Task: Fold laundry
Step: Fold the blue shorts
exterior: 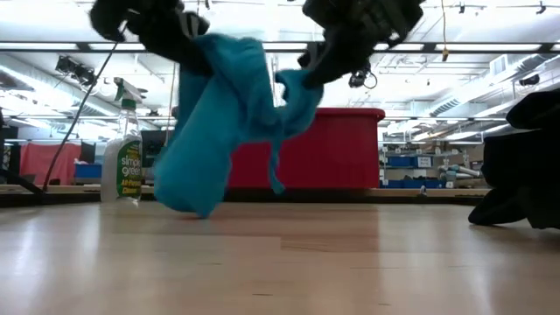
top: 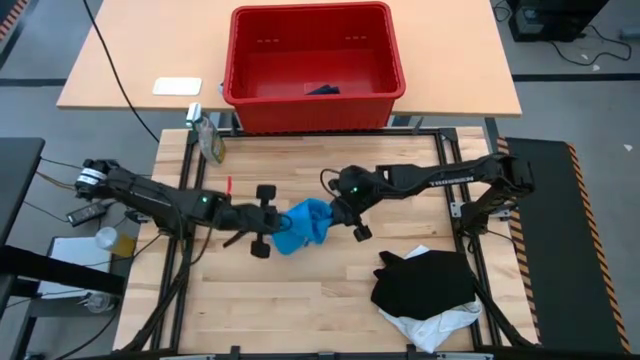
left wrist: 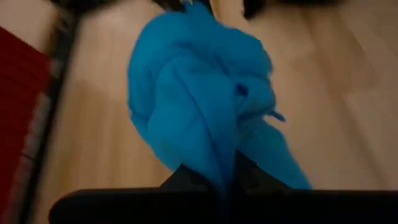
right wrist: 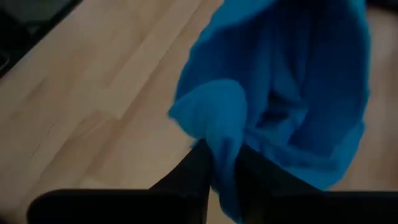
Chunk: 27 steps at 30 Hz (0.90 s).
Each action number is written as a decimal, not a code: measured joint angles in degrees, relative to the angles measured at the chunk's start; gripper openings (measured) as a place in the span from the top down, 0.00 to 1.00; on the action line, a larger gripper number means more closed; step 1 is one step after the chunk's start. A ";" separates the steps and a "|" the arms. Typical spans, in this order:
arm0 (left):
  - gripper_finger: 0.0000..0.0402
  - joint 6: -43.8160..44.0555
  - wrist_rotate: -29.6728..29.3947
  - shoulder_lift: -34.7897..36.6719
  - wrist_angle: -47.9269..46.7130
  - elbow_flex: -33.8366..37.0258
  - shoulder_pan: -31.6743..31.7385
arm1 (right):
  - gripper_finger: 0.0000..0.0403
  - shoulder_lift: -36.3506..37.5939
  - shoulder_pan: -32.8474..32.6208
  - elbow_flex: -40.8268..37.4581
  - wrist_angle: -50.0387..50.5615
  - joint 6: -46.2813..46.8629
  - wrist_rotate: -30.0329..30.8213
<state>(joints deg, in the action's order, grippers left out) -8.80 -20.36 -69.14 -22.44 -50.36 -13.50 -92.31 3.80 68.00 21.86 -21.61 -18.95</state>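
Both grippers held the blue garment (top: 305,224) bunched above mid-table: left gripper (top: 268,222) pinched shut on its left side, right gripper (top: 343,218) clamped on its right. Black garment (top: 425,280) lay on white one (top: 432,326), near right.

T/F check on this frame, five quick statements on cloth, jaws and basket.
1. Both grippers, left and right, hold the blue cloth. True.
2. The blue cloth lies flat on the table. False: it hangs bunched between the arms, its low end near the table.
3. The black garment is in the basket. False: it sits on the table by the right arm.
4. A white garment shows under the black one. True.
5. The basket is blue. False: red.
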 joint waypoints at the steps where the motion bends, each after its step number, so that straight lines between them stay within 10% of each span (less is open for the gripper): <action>1: 0.98 -2.79 -0.13 0.49 -0.22 -0.39 0.84 | 0.84 0.25 0.42 0.85 0.10 -0.26 0.64; 12: 0.97 -34.57 -26.01 0.96 -2.90 -5.24 10.14 | 0.89 2.51 5.11 3.35 -7.32 -14.72 31.23; 27: 0.97 -12.53 -16.79 -9.22 -1.29 4.94 0.56 | 0.89 -5.38 1.12 -1.03 1.65 0.95 1.85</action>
<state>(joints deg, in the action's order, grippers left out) -21.34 -37.14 -78.36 -23.73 -45.42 -12.94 -97.69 4.93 66.97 23.51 -20.66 -17.11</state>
